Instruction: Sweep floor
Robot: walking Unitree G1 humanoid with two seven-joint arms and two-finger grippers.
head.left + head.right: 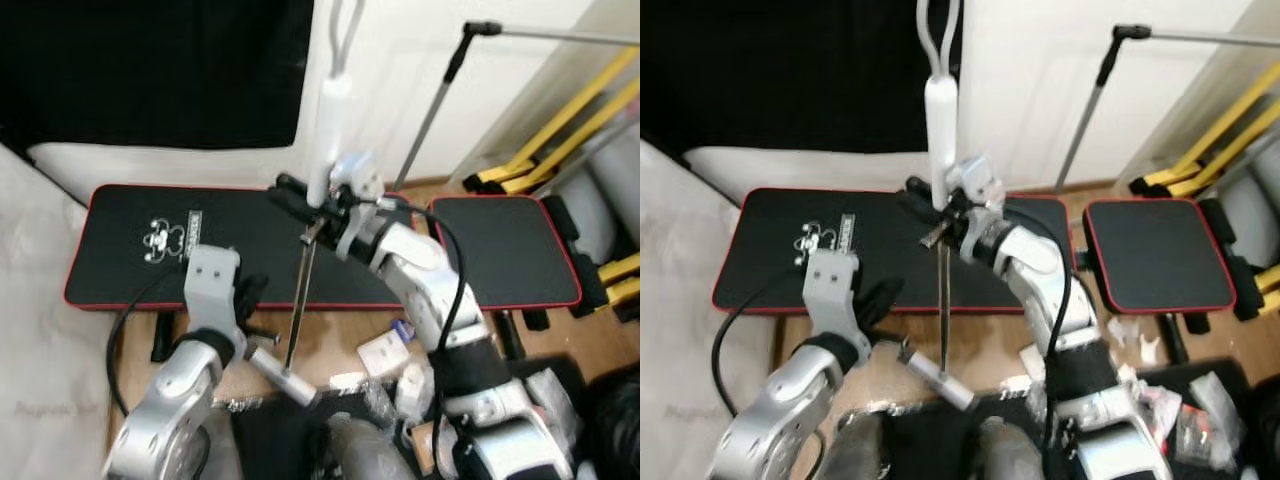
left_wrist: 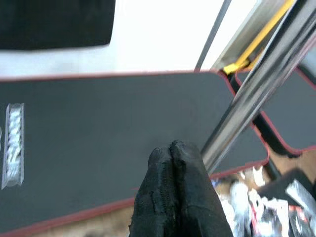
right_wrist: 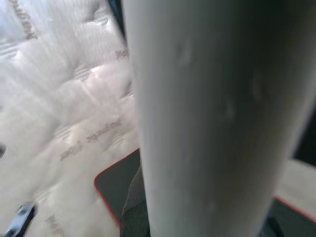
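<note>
Black mat [image 1: 200, 240] behind right gripper [image 1: 300, 195]-clamped broom handle [image 1: 330, 120], head seen.

- Your head views are evenly lit and bright, with soft blur overall.
- The white wall [image 1: 400, 60] washes out to near glare.
- In the left wrist view, the fingertips [image 2: 173, 197] sit blurred up close.
- In the right wrist view, the pale handle [image 3: 207, 113] is badly out of focus.
</note>
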